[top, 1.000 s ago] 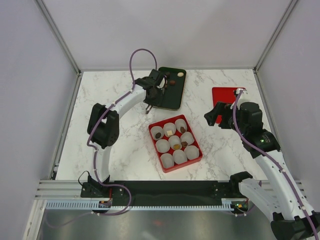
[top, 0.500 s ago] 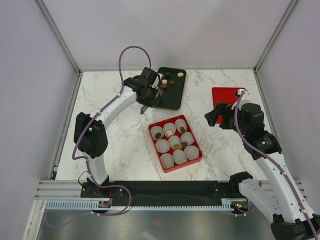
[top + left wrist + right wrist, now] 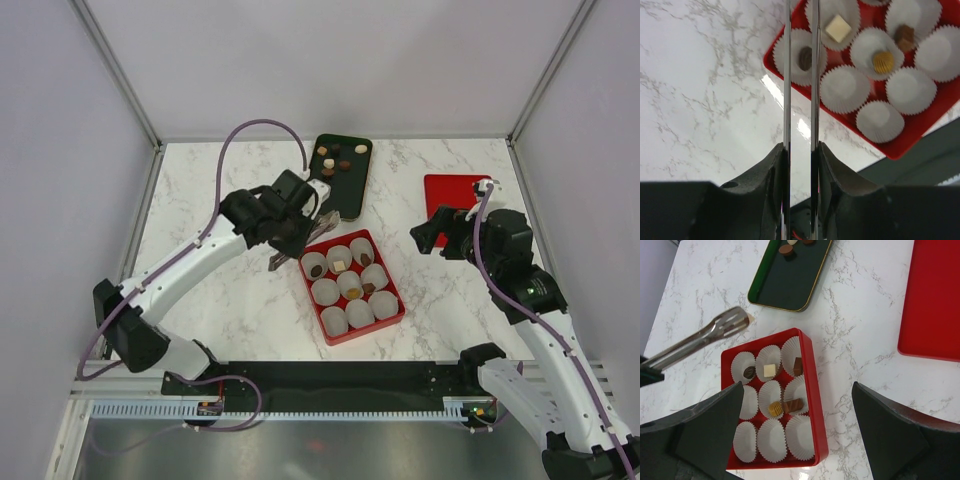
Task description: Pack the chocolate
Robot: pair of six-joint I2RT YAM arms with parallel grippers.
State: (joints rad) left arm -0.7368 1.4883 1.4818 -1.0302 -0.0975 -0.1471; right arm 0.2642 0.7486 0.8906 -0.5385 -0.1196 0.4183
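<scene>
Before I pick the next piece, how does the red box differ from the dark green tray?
The red rectangular box has raised walls and is lined with white pleated paper cups; the dark green gold-rimmed tray is shallow and bare-floored. The box's chocolates sit in cups; the tray's lie loose at its far end. Both are rectangular and rest on the white marble table.

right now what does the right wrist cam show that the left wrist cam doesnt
Only the right wrist view shows the dark tray with loose chocolates and the flat red panel. The left wrist view shows more of the left gripper clamped on the tongs. Both show the tongs, the red box of paper cups with a few chocolates in them, and the marble table.
</scene>
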